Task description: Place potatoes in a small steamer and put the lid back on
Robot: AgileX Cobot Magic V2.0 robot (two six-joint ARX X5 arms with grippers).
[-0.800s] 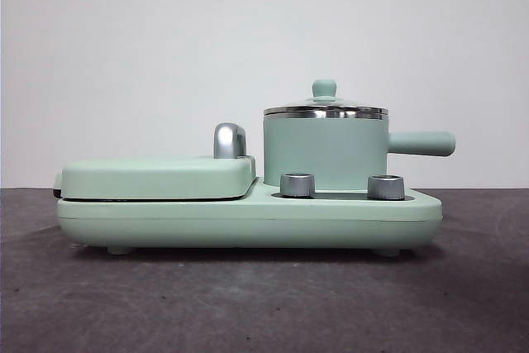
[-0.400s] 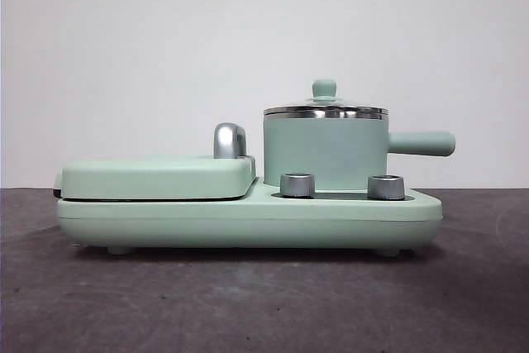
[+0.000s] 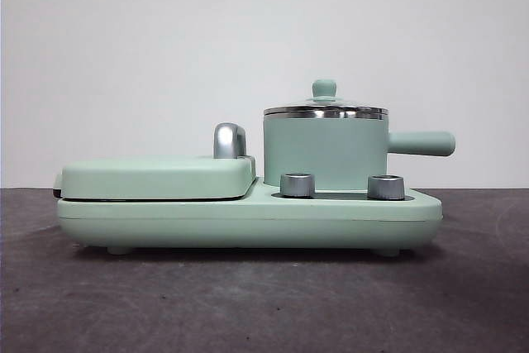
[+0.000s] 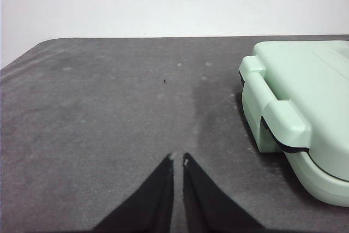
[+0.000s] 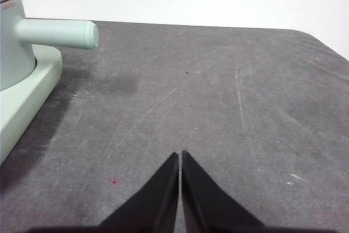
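The small steamer (image 3: 325,153) stands on the right side of a mint-green cooker base (image 3: 248,221), its straight handle pointing right. The lid (image 3: 325,108) sits on it, closed, knob up. The potato is not in view. My left gripper (image 4: 178,160) is shut and empty, low over the bare table beside the griddle end of the cooker (image 4: 297,113). My right gripper (image 5: 180,154) is shut and empty over the table, apart from the steamer's handle (image 5: 57,33). Neither arm shows in the front view.
The flat green griddle cover (image 3: 157,178) lies closed on the cooker's left half, with a silver latch (image 3: 229,140) behind it. Two silver knobs (image 3: 297,185) sit on the base front. The dark grey table (image 3: 264,303) stretches in front. A white wall stands behind.
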